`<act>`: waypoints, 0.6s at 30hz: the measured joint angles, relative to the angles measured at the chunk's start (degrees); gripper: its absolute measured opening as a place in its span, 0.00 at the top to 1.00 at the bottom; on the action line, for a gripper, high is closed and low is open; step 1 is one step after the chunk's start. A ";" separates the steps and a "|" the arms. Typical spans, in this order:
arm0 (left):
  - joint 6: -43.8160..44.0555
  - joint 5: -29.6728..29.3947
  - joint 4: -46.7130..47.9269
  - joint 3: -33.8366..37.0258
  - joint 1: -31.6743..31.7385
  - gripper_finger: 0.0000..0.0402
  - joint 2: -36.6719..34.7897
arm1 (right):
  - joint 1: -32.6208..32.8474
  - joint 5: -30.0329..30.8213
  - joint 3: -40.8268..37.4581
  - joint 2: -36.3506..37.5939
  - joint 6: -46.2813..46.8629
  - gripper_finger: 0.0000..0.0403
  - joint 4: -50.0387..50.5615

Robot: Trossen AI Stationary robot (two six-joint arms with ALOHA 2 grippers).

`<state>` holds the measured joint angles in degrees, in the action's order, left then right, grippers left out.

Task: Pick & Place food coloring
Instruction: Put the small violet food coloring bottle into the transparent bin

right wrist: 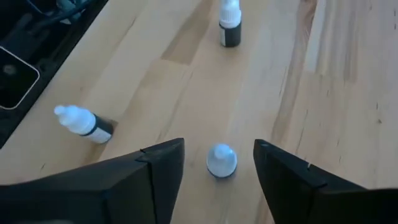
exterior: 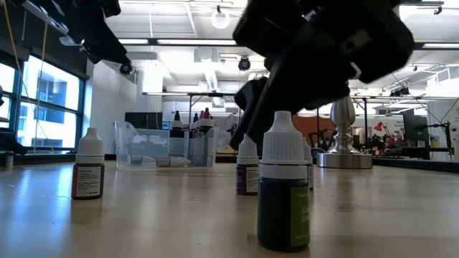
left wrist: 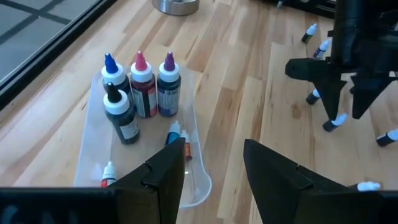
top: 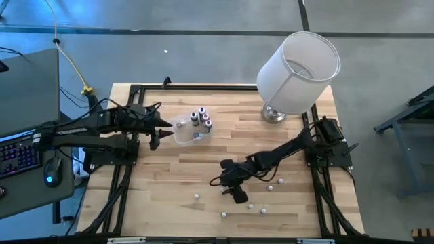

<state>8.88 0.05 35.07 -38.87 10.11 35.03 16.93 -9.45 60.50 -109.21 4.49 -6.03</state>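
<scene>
The food coloring is split in two groups. Four bottles with blue, pink, purple and dark tops (left wrist: 142,84) stand in a clear tub (top: 184,130), with small ones lying beside them. Several tiny white-capped bottles (top: 249,206) are scattered on the table's near right part. My right gripper (right wrist: 219,149) is open, pointing down, its fingers on either side of one upright tiny bottle (right wrist: 221,160) without touching it. The left wrist view shows that gripper (left wrist: 345,93) just above this bottle (left wrist: 336,121). My left gripper (left wrist: 214,149) is open, hovering at the tub's left end (top: 161,123).
A big white lampshade (top: 298,71) on a metal base (top: 274,114) stands at the far right. Near my right gripper, two tiny bottles stand upright (right wrist: 229,22). Black frame rails (top: 122,183) run along the table's sides. Bare wood lies in the middle.
</scene>
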 joint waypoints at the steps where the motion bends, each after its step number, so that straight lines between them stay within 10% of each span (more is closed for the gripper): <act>1: 0.00 0.00 0.04 0.00 0.00 0.59 0.02 | 0.00 -0.04 -0.83 0.00 0.00 0.53 -1.25; 18: 0.00 -0.44 -1.14 0.00 0.00 0.60 0.04 | -0.83 -2.13 -5.01 -6.58 -0.04 0.55 -14.91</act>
<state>8.88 -0.38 33.93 -38.87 10.11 35.07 16.10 -11.58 55.49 -115.78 4.46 -20.94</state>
